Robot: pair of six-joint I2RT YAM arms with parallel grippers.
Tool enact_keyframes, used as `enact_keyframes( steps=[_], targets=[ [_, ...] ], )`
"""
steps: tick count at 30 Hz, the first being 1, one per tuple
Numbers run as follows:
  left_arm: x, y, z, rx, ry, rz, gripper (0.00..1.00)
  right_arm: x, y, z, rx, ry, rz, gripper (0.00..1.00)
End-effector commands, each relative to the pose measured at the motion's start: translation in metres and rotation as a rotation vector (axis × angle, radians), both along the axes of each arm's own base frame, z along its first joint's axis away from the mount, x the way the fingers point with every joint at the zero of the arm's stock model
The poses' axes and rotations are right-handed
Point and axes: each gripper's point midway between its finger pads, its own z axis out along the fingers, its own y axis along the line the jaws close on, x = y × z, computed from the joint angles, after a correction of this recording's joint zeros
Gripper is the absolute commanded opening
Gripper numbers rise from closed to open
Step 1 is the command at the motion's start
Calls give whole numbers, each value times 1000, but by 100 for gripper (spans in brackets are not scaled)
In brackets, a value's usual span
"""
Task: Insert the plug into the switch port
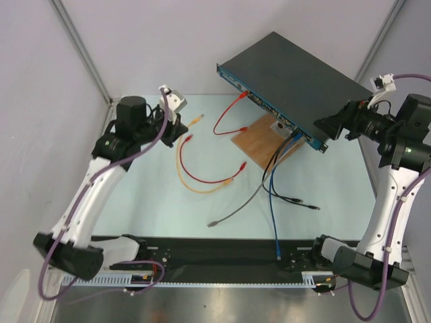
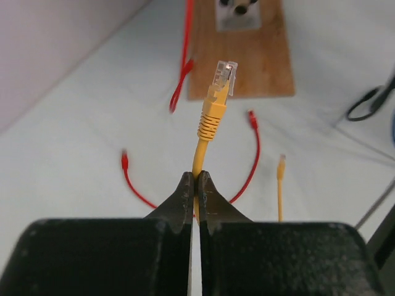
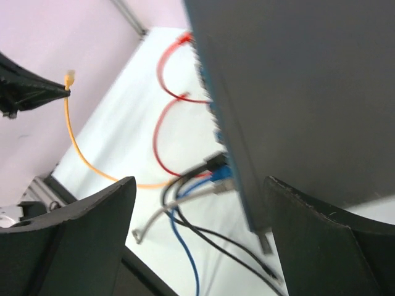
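Cable [image 2: 199, 157] below the plug [image 2: 224, 77] clamped in left claw [image 2: 194, 180]; right claw [image 3: 199, 183] apart beside switch [image 3: 296, 92], sockets [image 1: 269, 106] indistinct.

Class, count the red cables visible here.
2. One thin red cable runs from the flat black metal switch; the second lies loose on the table. Others may be hidden.

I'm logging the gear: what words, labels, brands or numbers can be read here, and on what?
None can be read in any view.
Blue front of the switch: pale marks, too small to read.
White piece on the wooden board: blurred, nothing legible.
The plug: no marking shows.
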Motion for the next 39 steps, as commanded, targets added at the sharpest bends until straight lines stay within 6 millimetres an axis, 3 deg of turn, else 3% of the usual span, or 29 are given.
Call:
enact_keyframes(
  steps=[1,5,7,14,15,17,22,24,25,29,39],
  targets=[
    [-36,-25,48,-5,-185,-123,0,-13,33,35,38,-125,128,89],
    [-72,-45,91,36,-399,-180,0,-23,59,57,68,-213,204,86],
    [-81,-54,103,65,-468,-193,0,-27,69,62,89,-218,233,84],
    [-110,-86,126,49,-505,-331,0,-55,124,67,84,-280,414,77],
    [-112,-92,117,56,-463,-363,0,-58,133,66,51,-314,439,77],
    [-123,-104,119,8,-416,-411,0,-65,142,64,19,-340,474,76],
    [-113,-115,102,88,-464,-289,0,-76,158,53,-6,-324,504,74],
    [-109,-120,111,78,-547,-236,0,-73,159,49,35,-265,472,74],
    [-113,-125,103,118,-585,-248,0,-72,161,41,79,-197,463,73],
    [-112,-133,109,136,-648,-212,0,-76,171,40,137,-158,478,72],
    [-123,-143,111,154,-729,-258,0,-80,181,14,89,-91,558,77]
  ],
)
